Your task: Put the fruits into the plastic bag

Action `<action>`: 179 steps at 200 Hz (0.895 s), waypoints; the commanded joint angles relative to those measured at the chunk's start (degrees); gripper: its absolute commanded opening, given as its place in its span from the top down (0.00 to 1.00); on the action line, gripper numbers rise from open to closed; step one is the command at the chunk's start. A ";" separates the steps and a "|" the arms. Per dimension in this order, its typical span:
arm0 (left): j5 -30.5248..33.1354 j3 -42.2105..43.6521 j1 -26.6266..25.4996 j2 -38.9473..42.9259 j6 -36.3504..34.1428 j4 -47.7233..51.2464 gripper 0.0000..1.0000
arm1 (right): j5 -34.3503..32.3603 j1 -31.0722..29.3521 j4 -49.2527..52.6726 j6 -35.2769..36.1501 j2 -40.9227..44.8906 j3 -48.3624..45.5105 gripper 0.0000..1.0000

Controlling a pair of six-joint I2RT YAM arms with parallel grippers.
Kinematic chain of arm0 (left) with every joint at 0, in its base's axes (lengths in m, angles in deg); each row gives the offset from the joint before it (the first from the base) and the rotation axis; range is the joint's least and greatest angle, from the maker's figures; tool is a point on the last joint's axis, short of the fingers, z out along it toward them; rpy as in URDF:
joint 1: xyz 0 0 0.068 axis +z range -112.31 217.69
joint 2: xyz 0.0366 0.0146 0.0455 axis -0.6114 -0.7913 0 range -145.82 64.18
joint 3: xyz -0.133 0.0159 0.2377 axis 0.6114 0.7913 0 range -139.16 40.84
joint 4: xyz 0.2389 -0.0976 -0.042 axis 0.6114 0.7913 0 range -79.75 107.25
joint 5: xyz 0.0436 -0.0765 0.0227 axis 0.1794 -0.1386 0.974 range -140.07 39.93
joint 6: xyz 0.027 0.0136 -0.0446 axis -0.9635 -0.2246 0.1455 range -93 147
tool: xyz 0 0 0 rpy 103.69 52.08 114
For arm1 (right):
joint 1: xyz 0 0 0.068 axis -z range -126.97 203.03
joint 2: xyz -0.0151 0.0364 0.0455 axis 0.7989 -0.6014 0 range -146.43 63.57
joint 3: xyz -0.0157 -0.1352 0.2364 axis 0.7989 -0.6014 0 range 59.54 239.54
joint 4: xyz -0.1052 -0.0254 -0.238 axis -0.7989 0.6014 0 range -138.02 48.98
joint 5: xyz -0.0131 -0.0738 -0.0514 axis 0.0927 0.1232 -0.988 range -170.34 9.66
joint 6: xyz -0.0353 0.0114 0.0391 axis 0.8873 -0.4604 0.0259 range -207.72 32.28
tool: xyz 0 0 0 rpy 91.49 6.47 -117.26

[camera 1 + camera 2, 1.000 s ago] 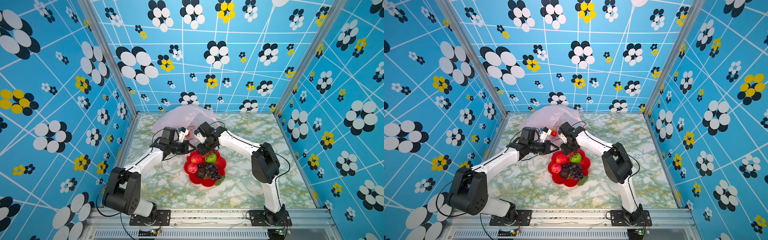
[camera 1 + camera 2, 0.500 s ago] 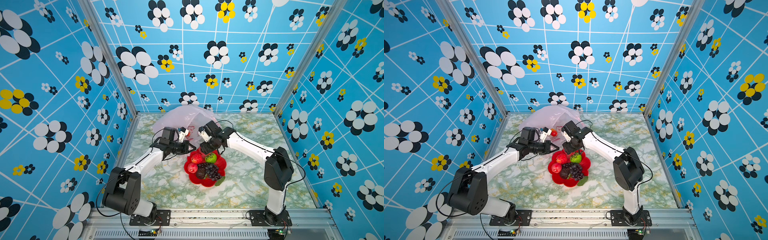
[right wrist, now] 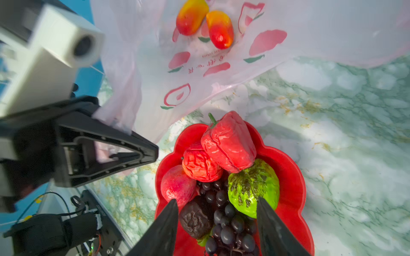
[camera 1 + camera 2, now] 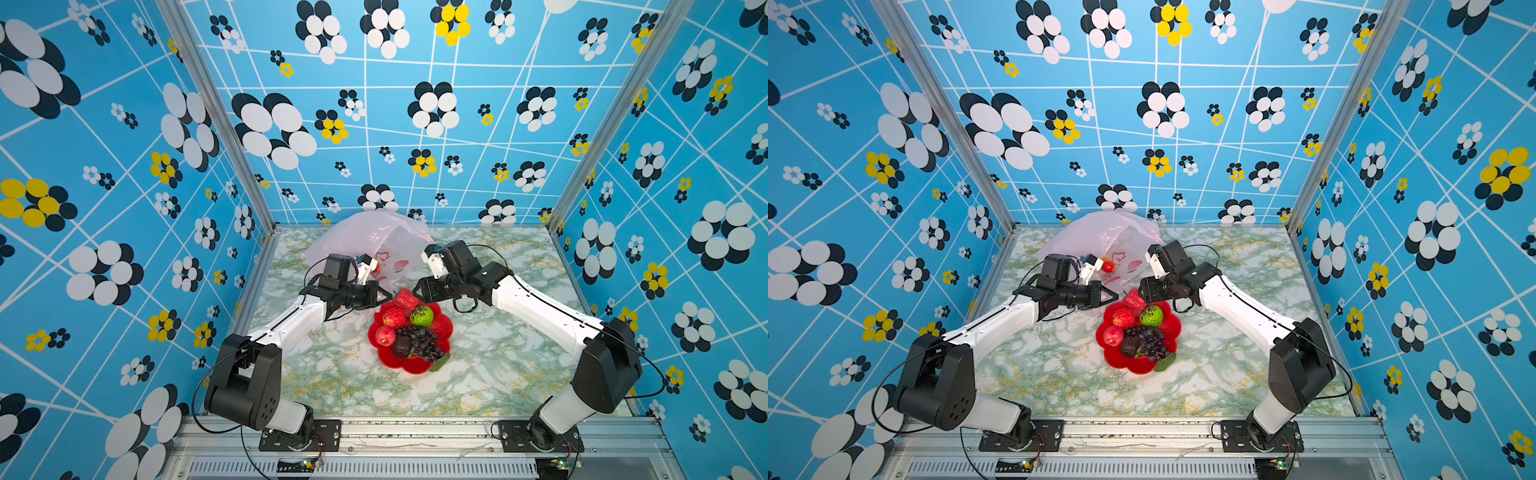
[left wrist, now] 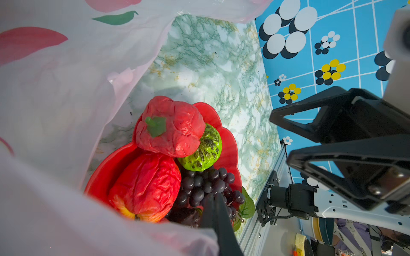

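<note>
The pale-pink plastic bag point(image 4: 374, 237) point(image 4: 1100, 232) lies at the back of the table, mouth toward the red plate point(image 4: 444, 328). My left gripper point(image 4: 388, 296) point(image 5: 214, 196) is shut on the bag's edge point(image 3: 115, 119), holding it up. Two yellow-red mangoes point(image 3: 192, 16) lie inside the bag. On the plate sit a wrinkled red fruit point(image 3: 228, 141), two red apples point(image 3: 200, 165), a bumpy green fruit point(image 3: 253, 184), dark grapes point(image 3: 224, 219) and a dark brown fruit point(image 3: 195, 219). My right gripper point(image 4: 415, 289) point(image 3: 217, 200) hangs open and empty above the plate.
The marble-patterned table point(image 4: 498, 361) is walled in by blue flowered panels point(image 4: 415, 124) on three sides. A metal rail point(image 4: 415, 428) with both arm bases runs along the front edge. The plate point(image 4: 1173, 328) stands close in front of the bag, between the two grippers.
The right arm's elbow has swung outward to the right while its gripper stays over the plate's far edge. The left arm and the bag have not moved.
</note>
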 commanded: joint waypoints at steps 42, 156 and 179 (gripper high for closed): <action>-1.35 -0.87 -0.08 0.29 -0.61 -1.20 1.00 | 5.15 2.02 -8.37 -6.98 4.74 -0.45 0.42; -1.26 -0.94 -0.10 0.88 -0.89 -0.96 1.00 | 5.24 1.93 2.07 -2.01 -8.76 7.21 0.32; -1.35 -0.95 -0.08 0.59 -0.64 -1.20 1.00 | 1.55 -0.24 8.09 4.28 -13.42 9.88 0.23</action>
